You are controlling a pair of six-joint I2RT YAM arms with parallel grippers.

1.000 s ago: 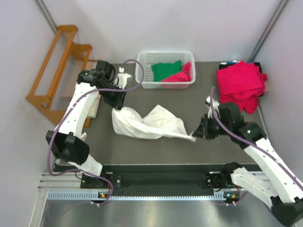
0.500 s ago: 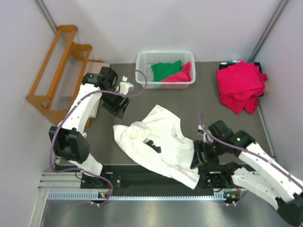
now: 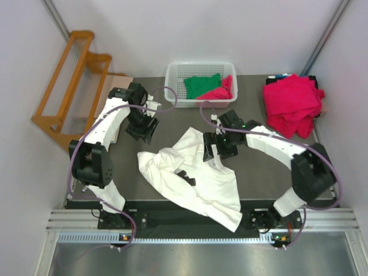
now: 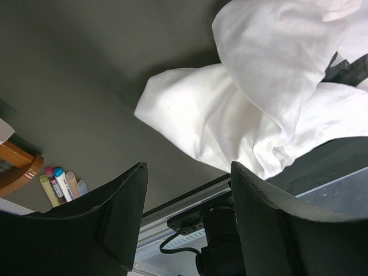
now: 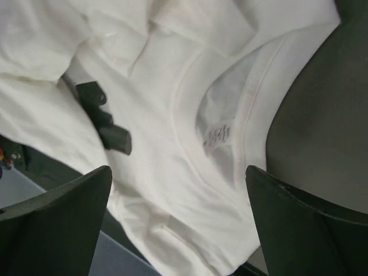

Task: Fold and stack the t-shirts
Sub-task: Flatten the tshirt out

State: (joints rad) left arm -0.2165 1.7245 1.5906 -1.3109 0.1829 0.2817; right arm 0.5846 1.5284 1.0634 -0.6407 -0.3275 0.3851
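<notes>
The large white t-shirt (image 3: 201,181) lies crumpled but spread on the dark table, its lower hem draped over the front edge and its black print (image 3: 185,176) showing. My left gripper (image 3: 144,130) hangs open and empty above the table, beyond the shirt's left sleeve (image 4: 259,103). Open and empty too, my right gripper (image 3: 219,150) hovers over the collar and neck label (image 5: 215,135). A green t-shirt (image 3: 201,85) and a crimson-pink one (image 3: 221,92) lie in the basket. More crimson-pink t-shirts (image 3: 292,103) are piled at the back right.
The white lattice basket (image 3: 172,80) stands at the table's back middle. An orange wooden rack (image 3: 69,86) is off the left side. Coloured markers (image 4: 57,184) lie by the table's left edge. The metal front rail (image 3: 190,236) runs below the shirt's hem.
Both grippers have opened and let go of the white t-shirt, which went from a bunched strip to a spread sheet. My right arm swung from the front edge up over the collar.
</notes>
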